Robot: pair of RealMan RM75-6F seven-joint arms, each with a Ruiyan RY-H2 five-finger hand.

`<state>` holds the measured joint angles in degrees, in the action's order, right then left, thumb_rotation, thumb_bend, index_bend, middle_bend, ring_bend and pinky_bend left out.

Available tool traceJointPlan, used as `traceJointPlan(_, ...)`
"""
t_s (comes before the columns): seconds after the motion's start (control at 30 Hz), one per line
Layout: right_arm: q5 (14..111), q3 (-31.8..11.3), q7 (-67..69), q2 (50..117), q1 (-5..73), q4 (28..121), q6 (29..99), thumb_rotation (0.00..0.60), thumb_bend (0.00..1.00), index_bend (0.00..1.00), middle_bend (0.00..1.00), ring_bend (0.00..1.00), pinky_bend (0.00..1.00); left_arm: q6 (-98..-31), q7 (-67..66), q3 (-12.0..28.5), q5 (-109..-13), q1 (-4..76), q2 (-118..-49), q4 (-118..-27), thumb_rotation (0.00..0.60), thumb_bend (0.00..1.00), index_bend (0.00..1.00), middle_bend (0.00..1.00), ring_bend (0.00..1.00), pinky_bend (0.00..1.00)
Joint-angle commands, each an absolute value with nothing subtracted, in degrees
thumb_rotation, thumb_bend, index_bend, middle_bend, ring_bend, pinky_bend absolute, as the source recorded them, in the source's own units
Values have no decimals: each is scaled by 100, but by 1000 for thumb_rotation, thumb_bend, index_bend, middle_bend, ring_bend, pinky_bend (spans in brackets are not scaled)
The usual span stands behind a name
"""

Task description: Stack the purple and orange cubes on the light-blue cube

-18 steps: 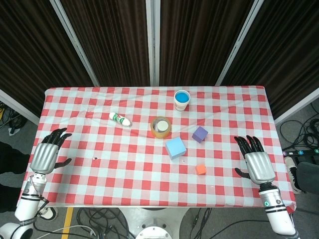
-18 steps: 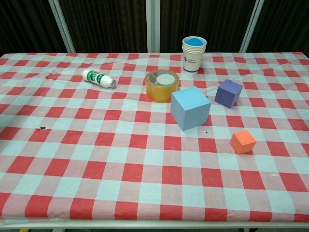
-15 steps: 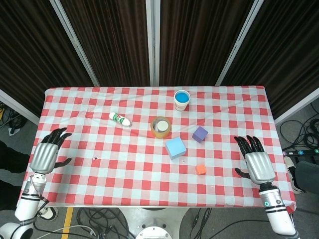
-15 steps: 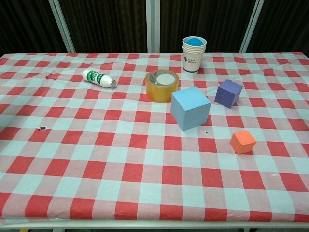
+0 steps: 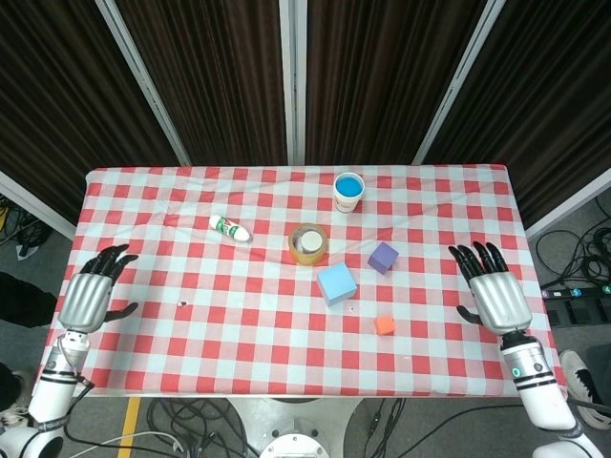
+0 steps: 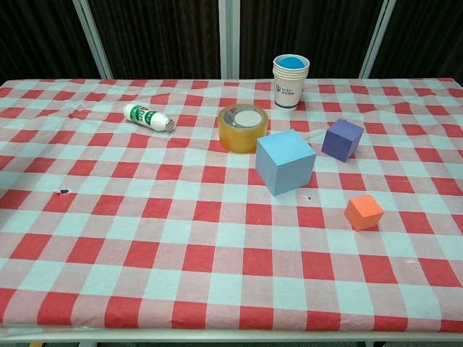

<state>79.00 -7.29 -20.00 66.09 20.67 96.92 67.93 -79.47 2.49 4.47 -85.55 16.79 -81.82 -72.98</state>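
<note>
The light-blue cube sits near the table's middle. The purple cube stands just right of it and a little further back. The small orange cube lies closer to the front edge, right of the blue one. My right hand hovers open at the table's right edge, fingers spread, well right of the cubes. My left hand is open at the left edge, far from all cubes. Neither hand shows in the chest view.
A roll of tape lies just behind the light-blue cube. A paper cup with a blue inside stands at the back. A small white bottle lies on its side at back left. Checked cloth covers the table.
My right hand has shifted slightly right and toward the back along the table's edge. The left hand and all cubes have stayed put.
</note>
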Motion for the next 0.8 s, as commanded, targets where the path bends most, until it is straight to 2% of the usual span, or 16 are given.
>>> traceJointPlan(0.03,8082,-831,-2056,6299,2740,9263,5900,600,64,0,113,0,0,-7928,235,444,-8565,1699,-8191,-7281,600,113,277,244,162,286)
traceJointPlan(0.2,8279,-860,-1911,6268,3550,8639,4805,600,65,0,133,0,0,-7946,210,429,-8550,1670,-8202,-7271,600,111,277,244,162,285)
traceJointPlan(0.37,8707,-747,-1683,6703,4211,7824,4175,600,64,0,149,0,0,-7933,189,451,-8525,1680,-8212,-7265,600,111,277,244,161,286)
traceJointPlan(0.6,9144,-516,-1107,7424,4796,6890,3806,600,72,0,172,0,0,-7921,216,467,-8488,1675,-8216,-7232,600,112,277,244,162,286)
traceJointPlan(0.8,9607,-192,-621,7899,5110,6291,3835,600,83,0,199,0,0,-7915,255,481,-8460,1669,-8216,-7180,600,111,277,244,162,285)
